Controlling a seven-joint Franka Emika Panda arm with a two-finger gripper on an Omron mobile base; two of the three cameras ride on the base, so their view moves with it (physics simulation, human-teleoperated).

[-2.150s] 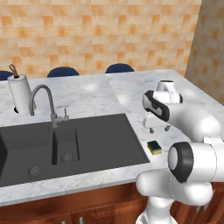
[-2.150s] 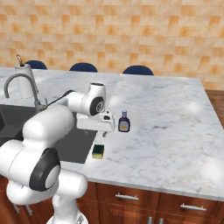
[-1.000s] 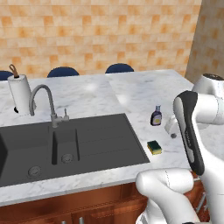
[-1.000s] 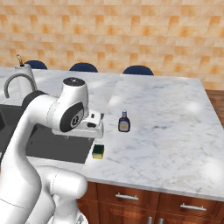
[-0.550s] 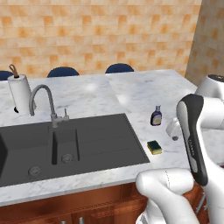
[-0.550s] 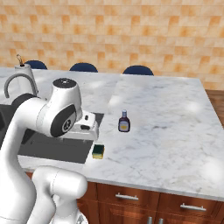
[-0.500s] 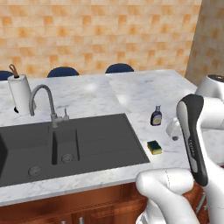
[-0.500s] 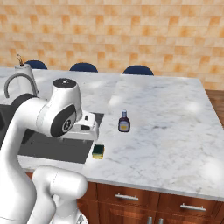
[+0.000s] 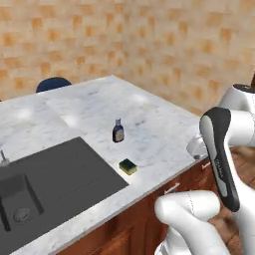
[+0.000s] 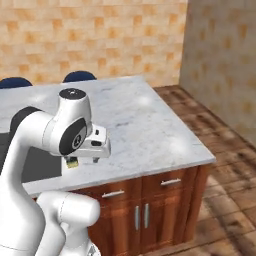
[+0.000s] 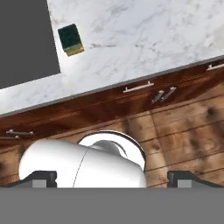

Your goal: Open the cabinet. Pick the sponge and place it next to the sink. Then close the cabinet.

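The sponge (image 9: 128, 166), yellow with a dark green top, lies on the marble counter just right of the sink (image 9: 30, 199), close to the dark panel's corner. In the hand view the sponge (image 11: 71, 39) sits beside the sink panel (image 11: 24, 39), far from the fingertips. My gripper (image 11: 112, 177) is open and holds nothing; its tips stand wide apart. From the right base view the gripper (image 10: 81, 160) hangs over the counter's front edge, with a bit of the sponge (image 10: 72, 162) showing under it. The cabinet is out of view.
A small brown bottle (image 9: 118, 132) stands on the counter behind the sponge. Lower wooden doors and drawers with small handles (image 10: 145, 215) front the island. Wooden floor (image 10: 225, 165) spreads out to the island's right. A tiled wall runs behind.
The whole picture has shifted: the base has moved, so the sink now sits at the far left and floor shows on the right. The gripper stays open and the sponge lies where it was.
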